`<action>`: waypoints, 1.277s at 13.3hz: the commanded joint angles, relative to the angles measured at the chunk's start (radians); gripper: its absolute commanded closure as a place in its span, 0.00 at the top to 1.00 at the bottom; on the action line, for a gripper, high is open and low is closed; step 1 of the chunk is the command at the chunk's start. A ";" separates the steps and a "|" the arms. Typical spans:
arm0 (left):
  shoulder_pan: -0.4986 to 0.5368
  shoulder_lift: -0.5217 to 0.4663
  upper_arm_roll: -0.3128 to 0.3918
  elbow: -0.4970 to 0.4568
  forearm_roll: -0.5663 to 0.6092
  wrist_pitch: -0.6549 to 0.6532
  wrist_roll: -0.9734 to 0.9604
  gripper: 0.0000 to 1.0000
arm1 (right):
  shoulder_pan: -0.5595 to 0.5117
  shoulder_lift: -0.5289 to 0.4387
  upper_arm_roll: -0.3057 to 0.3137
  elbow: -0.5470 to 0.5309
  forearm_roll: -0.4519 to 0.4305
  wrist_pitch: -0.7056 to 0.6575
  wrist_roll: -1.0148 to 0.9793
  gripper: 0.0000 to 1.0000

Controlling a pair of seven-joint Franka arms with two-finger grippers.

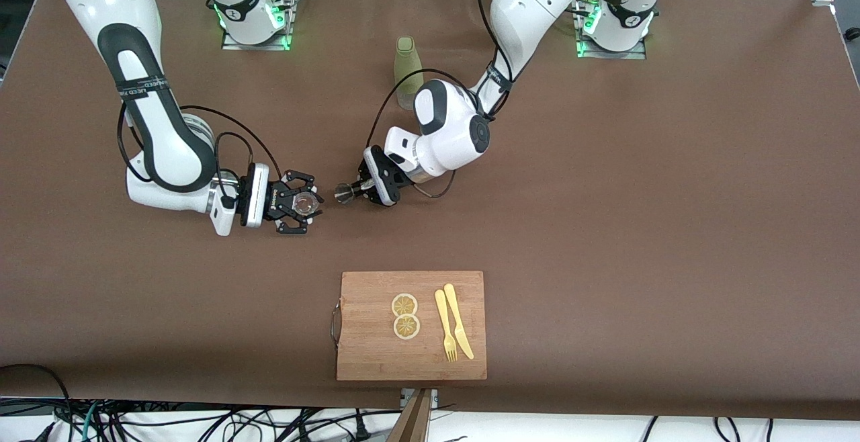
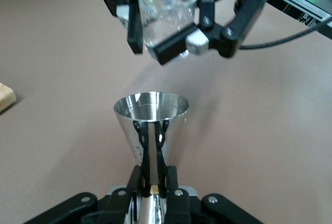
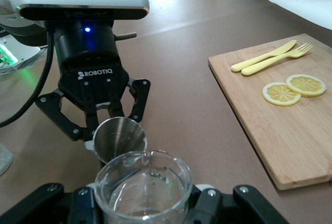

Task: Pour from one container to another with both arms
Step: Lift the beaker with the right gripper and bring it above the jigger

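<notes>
My left gripper (image 1: 361,191) is shut on the waist of the silvery metal jigger (image 1: 345,193), a little above the middle of the table. The jigger is tilted, its open mouth facing the clear glass cup (image 1: 306,204). My right gripper (image 1: 304,205) is shut on that cup and holds it upright, a short gap from the jigger's mouth. In the left wrist view the jigger (image 2: 151,123) sticks out from my left gripper (image 2: 154,182), with the cup (image 2: 166,11) just past its rim. In the right wrist view the cup (image 3: 142,187) sits in my right gripper (image 3: 142,206), close to the jigger (image 3: 119,138).
A tall olive-green bottle (image 1: 407,69) stands between the two arm bases, beside the left arm's wrist. A wooden cutting board (image 1: 366,355) lies near the table's front edge with two lemon slices (image 1: 405,316), a yellow fork (image 1: 445,326) and a yellow knife (image 1: 458,321).
</notes>
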 commanded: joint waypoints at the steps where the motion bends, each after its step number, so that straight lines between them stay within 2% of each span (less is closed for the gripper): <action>1: -0.001 0.057 0.007 0.087 0.032 0.012 -0.057 0.00 | 0.000 -0.035 0.017 -0.027 -0.035 -0.003 0.028 0.27; 5: 0.001 0.055 0.010 0.092 0.032 0.012 -0.072 0.00 | 0.001 -0.035 0.019 -0.022 -0.046 -0.001 0.037 0.27; 11: 0.002 0.055 0.010 0.090 0.032 0.012 -0.073 0.00 | 0.001 -0.041 0.040 -0.002 -0.141 0.003 0.117 0.27; 17: 0.002 0.055 0.010 0.090 0.030 0.012 -0.073 0.00 | 0.003 -0.039 0.042 0.003 -0.165 0.023 0.119 0.27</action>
